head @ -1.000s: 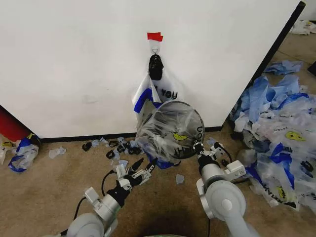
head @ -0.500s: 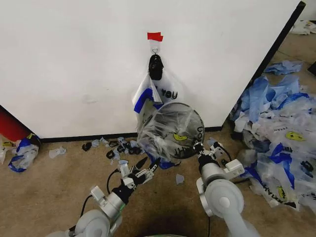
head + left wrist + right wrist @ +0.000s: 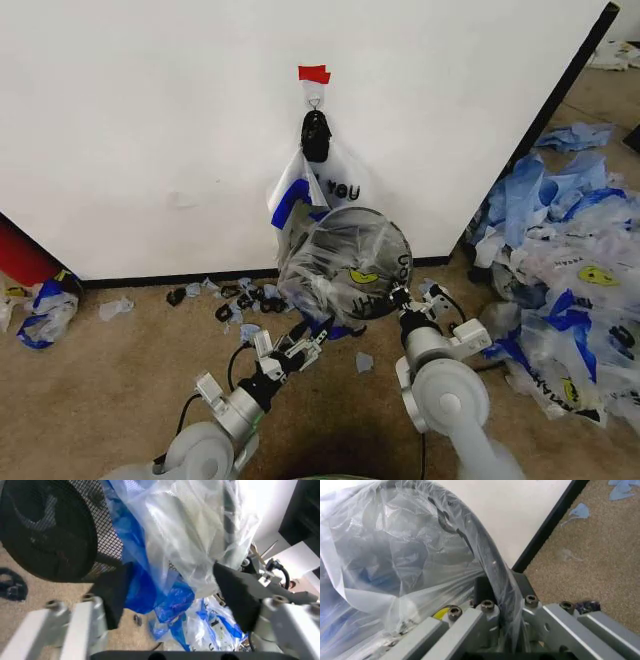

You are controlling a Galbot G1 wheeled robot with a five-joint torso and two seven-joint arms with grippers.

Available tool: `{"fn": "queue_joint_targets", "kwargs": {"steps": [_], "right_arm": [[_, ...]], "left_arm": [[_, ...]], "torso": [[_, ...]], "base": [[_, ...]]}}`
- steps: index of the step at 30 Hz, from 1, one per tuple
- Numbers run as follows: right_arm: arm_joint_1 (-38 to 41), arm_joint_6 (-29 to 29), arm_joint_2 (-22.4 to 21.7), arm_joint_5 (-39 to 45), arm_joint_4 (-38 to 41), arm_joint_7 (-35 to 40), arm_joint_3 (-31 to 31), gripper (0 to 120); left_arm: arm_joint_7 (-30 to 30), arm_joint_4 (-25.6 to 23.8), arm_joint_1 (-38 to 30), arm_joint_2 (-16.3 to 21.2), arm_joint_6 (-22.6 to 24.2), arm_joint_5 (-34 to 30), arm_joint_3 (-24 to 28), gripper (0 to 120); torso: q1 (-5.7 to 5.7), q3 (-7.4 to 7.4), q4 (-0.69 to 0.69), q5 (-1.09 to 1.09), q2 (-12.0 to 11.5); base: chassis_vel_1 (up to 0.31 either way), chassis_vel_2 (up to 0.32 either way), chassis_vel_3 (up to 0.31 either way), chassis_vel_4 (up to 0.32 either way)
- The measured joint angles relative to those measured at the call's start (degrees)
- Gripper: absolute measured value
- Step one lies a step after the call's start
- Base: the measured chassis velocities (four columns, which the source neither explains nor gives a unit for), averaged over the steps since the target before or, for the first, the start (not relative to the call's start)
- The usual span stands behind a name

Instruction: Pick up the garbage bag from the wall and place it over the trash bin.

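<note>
Two grey robot arms reaching forward and up from the lower edge of the head view. Left arm angled from lower left toward centre, cable looping beside the wrist. Left end effector (image 3: 306,338) (image 3: 170,588) with fingers spread wide apart, dark pads (image 3: 114,592) facing each other, plastic between them but not pinched. Right arm rising from lower right, large round joint nearest the camera, forearm pointing up and slightly inward. Right end effector (image 3: 400,296) (image 3: 490,592) closed tight, fingers clamped on the rim of the trash bin (image 3: 372,218) with the garbage bag (image 3: 335,265) film caught in the grip.
</note>
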Motion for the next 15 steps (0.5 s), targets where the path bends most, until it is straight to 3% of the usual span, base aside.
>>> {"fn": "queue_joint_targets", "kwargs": {"steps": [15], "right_arm": [[0.0,0.0,0.4,-0.4,-0.2,-0.3,-0.2,0]], "left_arm": [[-0.5,0.0,0.5,-0.5,0.0,0.6,-0.2,7]], "torso": [[0.00,0.00,-0.01,0.00,0.0]], "base": [[0.000,0.000,0.000,0.000]]}}
